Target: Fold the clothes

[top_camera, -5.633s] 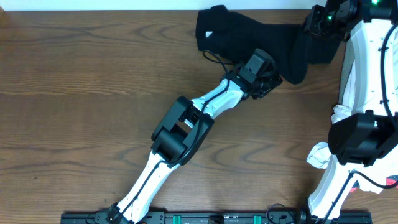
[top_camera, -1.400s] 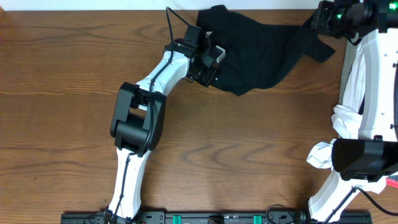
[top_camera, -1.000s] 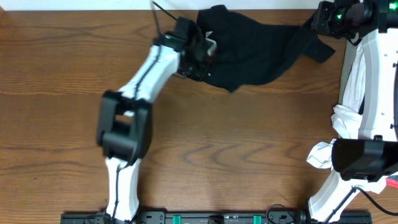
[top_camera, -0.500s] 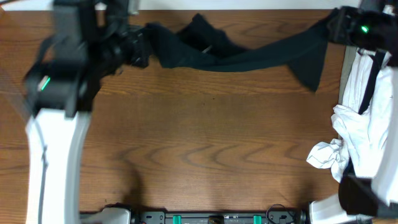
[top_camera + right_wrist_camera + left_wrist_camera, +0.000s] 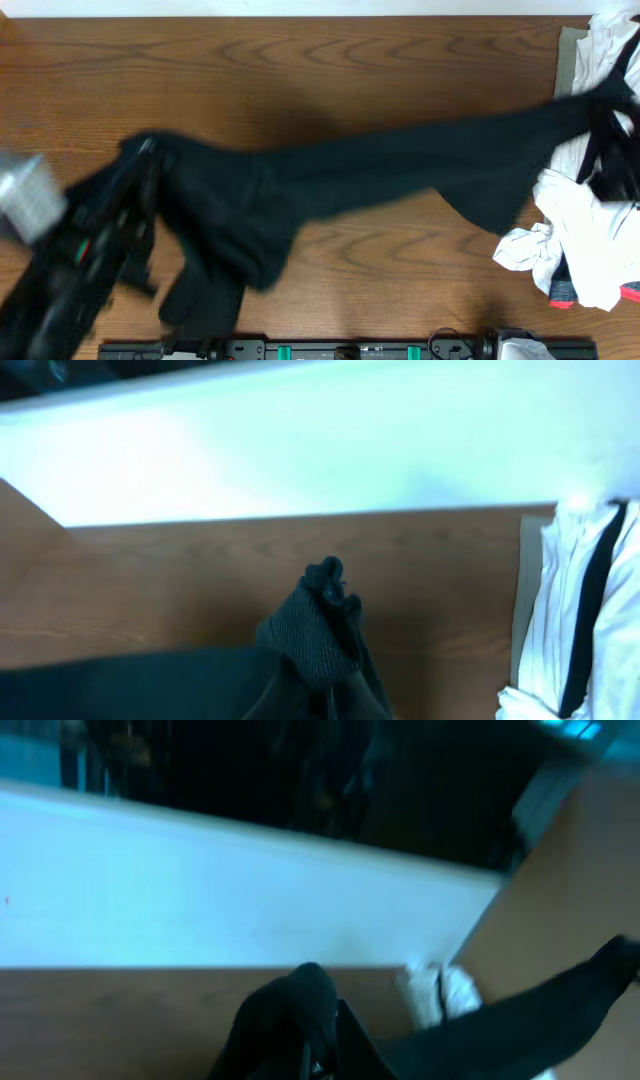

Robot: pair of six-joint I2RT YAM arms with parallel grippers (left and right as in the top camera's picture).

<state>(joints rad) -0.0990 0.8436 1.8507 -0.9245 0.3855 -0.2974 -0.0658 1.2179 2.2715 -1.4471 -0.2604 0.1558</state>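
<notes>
My left hand (image 5: 306, 1038) and right hand (image 5: 322, 645) are each clamped on an end of the black garment (image 5: 380, 170), fingertips buried in bunched cloth. It hangs stretched above the worktop (image 5: 350, 60), long axis left to right, with slack drooping near my left hand. The white clothes pile (image 5: 580, 230) crowds the right end.

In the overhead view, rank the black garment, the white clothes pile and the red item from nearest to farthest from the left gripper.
1. black garment, bunched at the left gripper, left side.
2. white clothes pile, far right.
3. red item, lower right edge, just beyond the pile.
</notes>
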